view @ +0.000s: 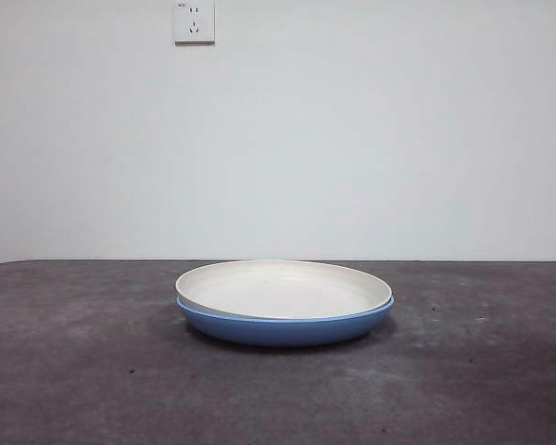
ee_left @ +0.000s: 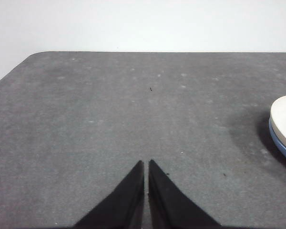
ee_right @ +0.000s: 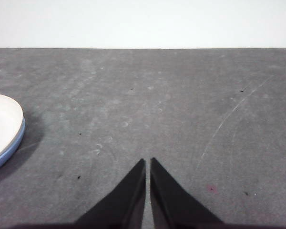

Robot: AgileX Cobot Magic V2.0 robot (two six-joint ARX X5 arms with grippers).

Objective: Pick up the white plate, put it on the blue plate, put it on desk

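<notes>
Here we are with the white plate (view: 283, 289) sitting nested in the blue plate (view: 284, 329), the pair resting on the bench (view: 83, 371) near the middle of the front view, the white one tipped a little so its rim overhangs on one side. By our reading, stacking is done and nothing more remains.

Both arms wait well apart from the stack. The left gripper (ee_left: 146, 164) hangs over bare bench with its jaws drawn together, only a thin slit between the tips, holding nothing. The right gripper (ee_right: 147, 162) is the same: jaws together, empty.

The stack lies off to the side of each gripper, between the two arms, not ahead of either. The left wrist view catches only a sliver of white rim (ee_left: 283, 121) over blue (ee_left: 280, 143); the right wrist view shows a somewhat larger arc (ee_right: 4, 126) with blue edge (ee_right: 9, 150) beneath. That hints the right arm is nearer, though we can't be sure from slivers alone.

Only the front view shows the whole stack and its tilt; neither gripper appears there. A round plate offers no long axis, so any rim point serves.
</notes>
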